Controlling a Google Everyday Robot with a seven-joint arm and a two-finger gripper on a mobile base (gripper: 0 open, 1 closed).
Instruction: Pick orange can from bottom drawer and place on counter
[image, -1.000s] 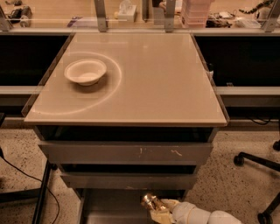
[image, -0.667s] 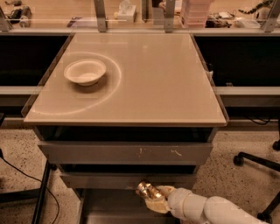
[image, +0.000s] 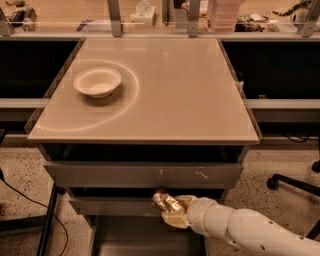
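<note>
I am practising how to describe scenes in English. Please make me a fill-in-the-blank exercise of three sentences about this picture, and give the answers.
1. The hand holds the orange can ____ the floor of the bottom drawer, in front of the middle drawer front.
2. The white bowl stands on the ____ half of the counter, as the camera sees it.
3. The bottom drawer is ____, not shut.
Missing words: above; left; open.

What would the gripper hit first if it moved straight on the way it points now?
The gripper, above the bottom drawer with the orange can, points left and slightly up. Probably the middle drawer front comes first, though depth is unclear.
</note>
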